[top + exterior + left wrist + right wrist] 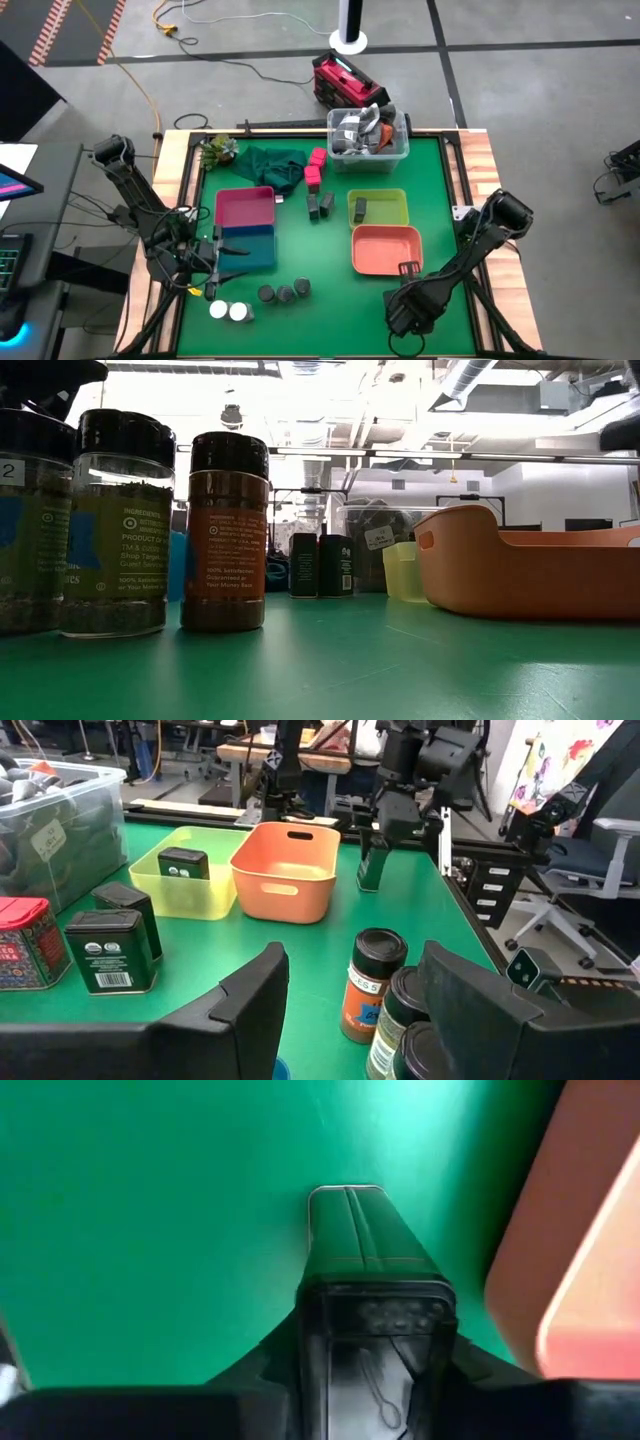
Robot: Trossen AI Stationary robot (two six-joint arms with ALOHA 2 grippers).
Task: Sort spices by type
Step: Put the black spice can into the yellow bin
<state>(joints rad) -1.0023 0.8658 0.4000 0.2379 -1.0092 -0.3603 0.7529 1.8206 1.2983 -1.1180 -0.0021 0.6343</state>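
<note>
Right gripper (408,268) sits low over the green table (330,320), just off the near edge of the orange tray (385,250), towards the table's near right. Its fingers are clamped on a dark green rectangular tin (358,1230), which stands upright with its base on or very near the mat; from the wrist view I can't quite tell whether it touches.

On the near left, the left gripper (214,262) waits beside the blue tray (250,250), its fingers (250,1005) spread apart with nothing between them.

One dark tin (360,210) lies inside the yellow tray (385,200), which sits just beyond the orange one. Two more dark tins (320,205) stand together on the open mat in the middle, between the pink tray (245,207) and the yellow tray. Two pink cubes (315,167) sit a little farther back, beside a crumpled green cloth (270,165).

Three round dark-lidded jars (285,292) stand in a short row near the table's near edge, just right of the left gripper. Two white-topped jars (229,312) stand side by side nearer still, to the left of that row.

At the far edge is a clear plastic tub (368,140) full of grey odds and ends.
</note>
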